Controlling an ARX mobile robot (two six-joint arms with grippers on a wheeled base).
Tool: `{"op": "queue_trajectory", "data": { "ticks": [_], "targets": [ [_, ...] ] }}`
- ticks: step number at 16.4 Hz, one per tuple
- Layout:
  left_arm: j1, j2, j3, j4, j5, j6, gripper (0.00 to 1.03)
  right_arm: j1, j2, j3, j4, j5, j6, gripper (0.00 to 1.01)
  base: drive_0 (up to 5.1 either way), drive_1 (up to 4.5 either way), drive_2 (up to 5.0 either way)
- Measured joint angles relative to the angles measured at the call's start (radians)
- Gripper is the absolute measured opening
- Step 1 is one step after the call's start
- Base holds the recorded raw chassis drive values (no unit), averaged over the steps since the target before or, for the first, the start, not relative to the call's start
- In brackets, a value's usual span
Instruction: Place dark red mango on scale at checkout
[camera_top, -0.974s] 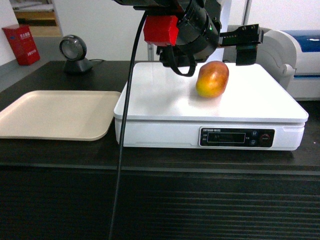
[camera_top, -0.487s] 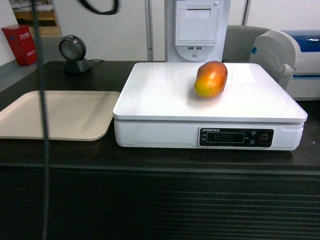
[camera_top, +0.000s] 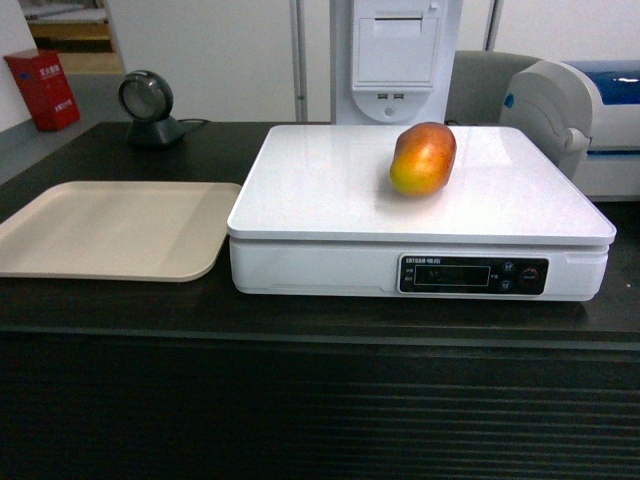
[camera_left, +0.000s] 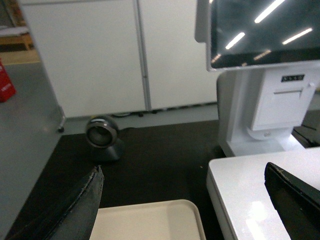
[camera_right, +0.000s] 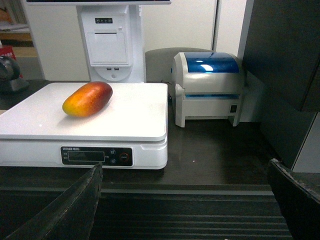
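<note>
- At the far left of my head view I see a red box (camera_top: 43, 88) standing behind the worktop (camera_top: 320, 320), which is the dark checkout with a ribbed front.
- A beige tray (camera_top: 110, 230) lies flat on the left part of the worktop, its right edge just beside the scale (camera_top: 330, 200).
- Behind the tray a round barcode scanner (camera_top: 148, 105) sits on its stand, near the back edge.
- My left pincer (camera_left: 182, 200) shows only in its wrist view: two dark fingers (camera_left: 82, 205) spread wide, nothing between them, hanging above the tray corner and the scale's left edge.
- The white scale sits in the middle, its black display panel (camera_top: 473, 275) facing me.
- The mango (camera_top: 423, 157) lies on the scale's top plate, toward the back right, red end up and away, yellow end nearer me, untouched by either arm.
- A white receipt printer stand (camera_top: 395, 55) rises behind the scale.
- A white and blue label printer (camera_top: 580, 110) stands to the right of the scale.
- My right pincer (camera_right: 185, 200) is also spread wide and empty, low in front of the worktop, well apart from the mango.
</note>
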Motion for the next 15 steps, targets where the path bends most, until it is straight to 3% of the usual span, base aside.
{"op": "queue_trajectory", "data": {
  "ticks": [4, 7, 9, 10, 13, 14, 15],
  "targets": [
    [0.126, -0.18, -0.201, 0.029, -0.024, -0.031, 0.98, 0.0, 0.0, 0.0, 0.0, 0.0, 0.0, 0.98, 0.0, 0.0, 0.0],
    [0.178, -0.302, -0.301, 0.025, -0.055, -0.028, 0.98, 0.0, 0.0, 0.0, 0.0, 0.0, 0.0, 0.98, 0.0, 0.0, 0.0],
    [0.215, -0.426, -0.394, 0.019, 0.088, -0.029, 0.8, 0.0, 0.0, 0.0, 0.0, 0.0, 0.0, 0.98, 0.0, 0.0, 0.0],
    [0.221, -0.491, -0.467, 0.024, 0.112, -0.029, 0.71, 0.0, 0.0, 0.0, 0.0, 0.0, 0.0, 0.98, 0.0, 0.0, 0.0],
    [0.194, -0.648, -0.678, 0.054, 0.098, -0.029, 0.37, 0.0, 0.0, 0.0, 0.0, 0.0, 0.0, 0.98, 0.0, 0.0, 0.0],
    [0.146, -0.76, -0.817, 0.077, 0.051, -0.029, 0.02, 0.0, 0.0, 0.0, 0.0, 0.0, 0.0, 0.98, 0.0, 0.0, 0.0],
    [0.132, -0.791, -0.848, 0.075, 0.032, -0.031, 0.02, 0.0, 0.0, 0.0, 0.0, 0.0, 0.0, 0.98, 0.0, 0.0, 0.0]
  ]
}}
